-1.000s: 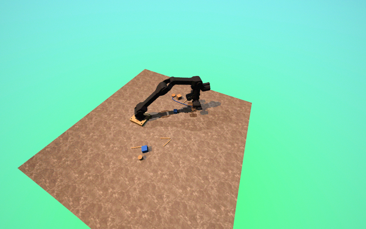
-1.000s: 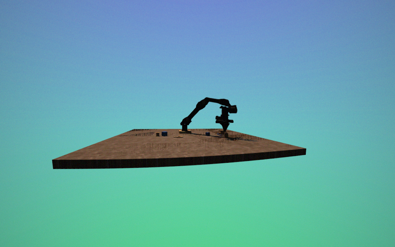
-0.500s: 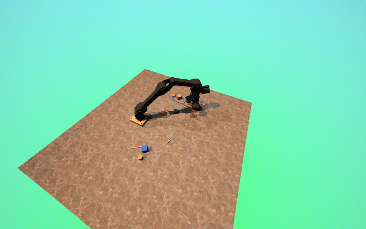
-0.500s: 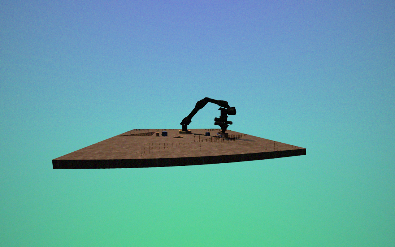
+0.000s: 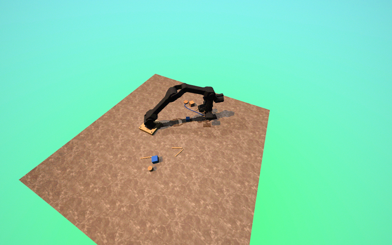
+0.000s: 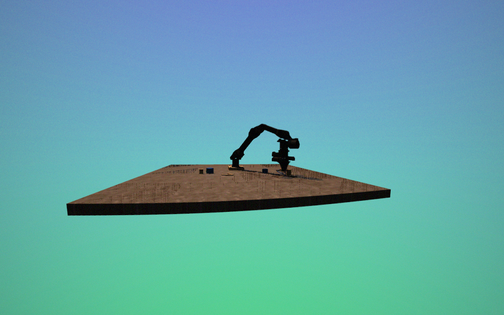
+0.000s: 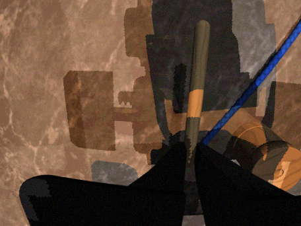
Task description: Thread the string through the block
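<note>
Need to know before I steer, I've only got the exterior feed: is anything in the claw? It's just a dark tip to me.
Observer: Yes. The wrist view shows the claw shut on a thin wooden stick.

Operator: Where does the string run?

Observer: From the top, the blue string runs from the claw to a round wooden button. The fingers hide where it meets the stick.

Operator: And the pale smear left of the small blue block?

Observer: Two loose sticks, lying at an angle like an open V in the top view.
</note>
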